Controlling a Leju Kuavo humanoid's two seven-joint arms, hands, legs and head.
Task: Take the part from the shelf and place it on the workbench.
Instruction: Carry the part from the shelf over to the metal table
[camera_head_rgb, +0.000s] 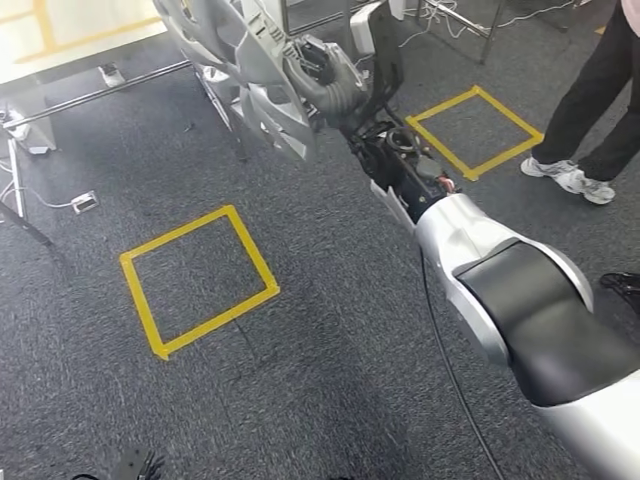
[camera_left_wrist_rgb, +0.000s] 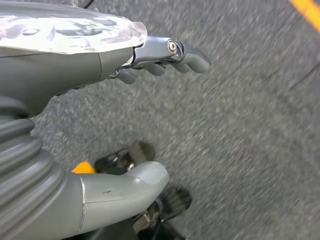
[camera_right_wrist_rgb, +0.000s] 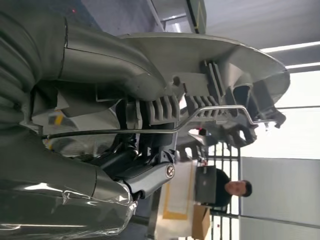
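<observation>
Part (camera_head_rgb: 256, 70) gripped in right hand (camera_head_rgb: 332, 80); left hand (camera_left_wrist_rgb: 113, 125) fingers (camera_left_wrist_rgb: 188, 57) spread, empty.

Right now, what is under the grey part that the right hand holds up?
Under the grey part lies dark grey carpet with a yellow tape square. The right hand grips the part. What lies on the floor directly behind the part is covered.
</observation>
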